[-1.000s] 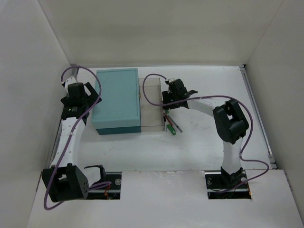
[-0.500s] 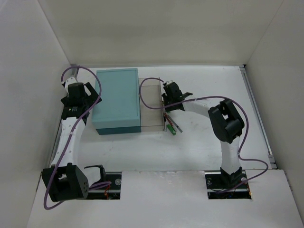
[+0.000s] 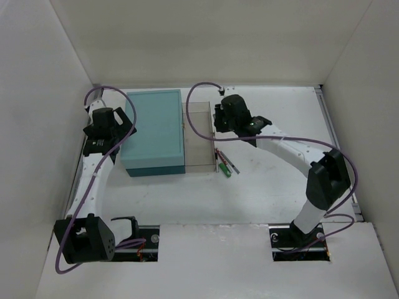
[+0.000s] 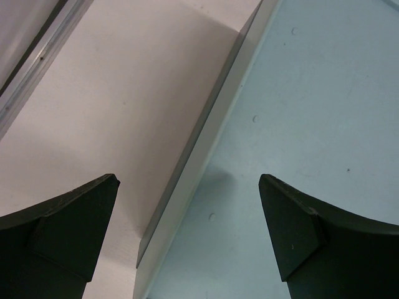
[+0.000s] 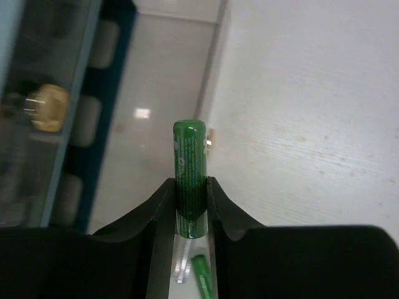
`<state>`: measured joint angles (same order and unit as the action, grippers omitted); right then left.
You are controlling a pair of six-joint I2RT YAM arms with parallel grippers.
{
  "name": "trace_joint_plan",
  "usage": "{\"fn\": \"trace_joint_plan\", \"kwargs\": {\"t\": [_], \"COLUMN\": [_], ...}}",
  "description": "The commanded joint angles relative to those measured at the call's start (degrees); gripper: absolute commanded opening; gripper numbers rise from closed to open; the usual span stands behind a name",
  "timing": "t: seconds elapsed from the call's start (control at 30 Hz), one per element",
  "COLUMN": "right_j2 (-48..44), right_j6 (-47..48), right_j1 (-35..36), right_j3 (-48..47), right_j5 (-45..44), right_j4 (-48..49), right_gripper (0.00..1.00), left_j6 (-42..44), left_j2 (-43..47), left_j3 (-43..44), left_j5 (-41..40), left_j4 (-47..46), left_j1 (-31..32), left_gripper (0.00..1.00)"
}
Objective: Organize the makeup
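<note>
My right gripper (image 5: 190,184) is shut on a green tube (image 5: 189,163) and holds it upright above the table, beside the right wall of a clear organizer (image 3: 201,138). In the top view the right gripper (image 3: 219,123) hangs at that wall. A second green tube (image 3: 223,167) lies with thin pencils (image 3: 230,162) on the table just right of the organizer; this tube also shows in the right wrist view (image 5: 203,278). A round brown piece (image 5: 47,107) shows through the organizer. My left gripper (image 4: 187,212) is open, straddling the left edge of the big teal box (image 3: 153,131).
The teal box (image 4: 312,112) stands left of the organizer, touching it. White walls close in the table on the left, back and right. A metal rail (image 3: 336,149) runs along the right side.
My right arm has swung its elbow out to the right, and its gripper has lifted the green tube straight up beside the organizer's right wall. The left arm has barely moved.
</note>
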<state>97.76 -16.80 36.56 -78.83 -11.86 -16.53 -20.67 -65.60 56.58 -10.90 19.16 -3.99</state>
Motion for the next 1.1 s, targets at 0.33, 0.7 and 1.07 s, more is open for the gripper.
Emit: {"fn": "trace_joint_plan", "kwargs": {"t": [0.33, 0.7, 1.07], "right_j2": [12.8, 1.8, -13.1], "right_j6": [-8.8, -8.9, -9.0], "right_j1": [9.5, 9.8, 9.5], "right_j3": [-8.5, 1.2, 26.0], "right_j5": [6.3, 6.1, 4.2], "right_j4": [1.3, 4.1, 0.2], "right_gripper": [0.21, 0.56, 0.51], "left_j6": [0.5, 0.5, 0.2], "left_j2": [-2.6, -2.5, 1.1], "left_j3": [-0.9, -1.0, 1.0], "left_j5": [0.8, 0.8, 0.7], "left_j4": [-2.0, -2.0, -1.2], "left_j1": [1.5, 2.3, 2.8], "left_gripper": [0.93, 0.91, 1.00]}}
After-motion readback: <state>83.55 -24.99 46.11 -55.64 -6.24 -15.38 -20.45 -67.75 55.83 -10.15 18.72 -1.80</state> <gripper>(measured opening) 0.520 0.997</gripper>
